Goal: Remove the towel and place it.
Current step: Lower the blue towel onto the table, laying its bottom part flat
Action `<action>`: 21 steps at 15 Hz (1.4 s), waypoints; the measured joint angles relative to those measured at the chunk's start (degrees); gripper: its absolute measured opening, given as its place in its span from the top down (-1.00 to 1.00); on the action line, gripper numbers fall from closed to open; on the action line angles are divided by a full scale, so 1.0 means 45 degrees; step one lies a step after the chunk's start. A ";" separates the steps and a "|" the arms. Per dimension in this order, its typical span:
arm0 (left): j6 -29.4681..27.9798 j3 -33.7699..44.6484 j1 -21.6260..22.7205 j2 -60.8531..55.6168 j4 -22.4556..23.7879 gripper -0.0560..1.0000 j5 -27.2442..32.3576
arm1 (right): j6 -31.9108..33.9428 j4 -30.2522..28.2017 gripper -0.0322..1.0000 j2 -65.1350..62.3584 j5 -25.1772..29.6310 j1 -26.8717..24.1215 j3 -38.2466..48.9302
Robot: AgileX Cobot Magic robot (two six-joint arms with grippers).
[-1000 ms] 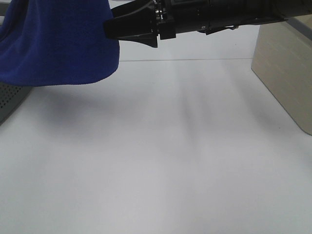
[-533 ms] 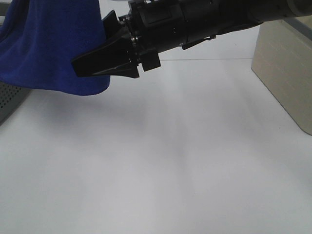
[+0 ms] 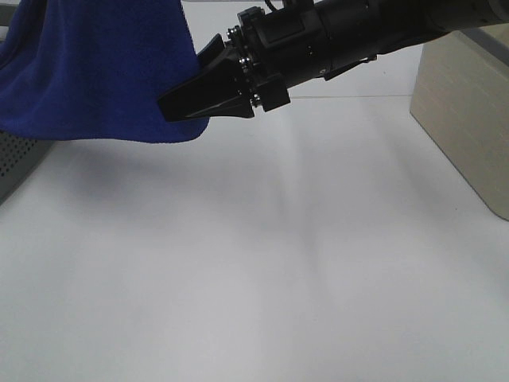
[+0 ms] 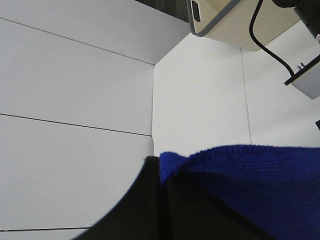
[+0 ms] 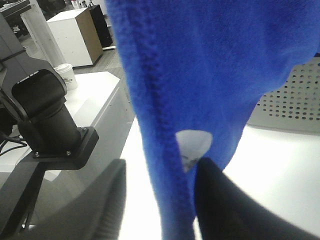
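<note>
Two grips to keep towel (image 3: 95,72) off surface (image 3: 262,263): top pinched in left pincer (image 4: 161,172), side edge between spread right pincer (image 5: 162,167), not yet clamped.

Right arm (image 3: 374,32): black cylinder; hand (image 3: 181,102) has 2 tapered black fingers (image 5: 225,205).
</note>
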 joint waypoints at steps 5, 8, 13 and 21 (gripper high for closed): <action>-0.0115 0.0000 0.0000 0.0000 0.0000 0.89 0.0000 | 0.0968 -0.0344 0.91 -0.0038 0.0000 0.0000 0.0000; -0.0242 0.0000 0.0000 0.0000 0.0000 0.89 0.0102 | 0.2355 -0.0840 0.91 -0.0547 0.0013 0.0000 0.0000; -0.0242 0.0000 0.0000 0.0000 0.0000 0.89 0.0267 | 0.5933 -0.2165 0.91 -0.1770 -0.0115 0.0000 0.0000; -0.0242 0.0000 0.0000 0.0153 -0.0013 0.89 -0.2916 | 1.3560 -1.0517 0.91 -0.3960 -0.2687 0.0000 -0.2788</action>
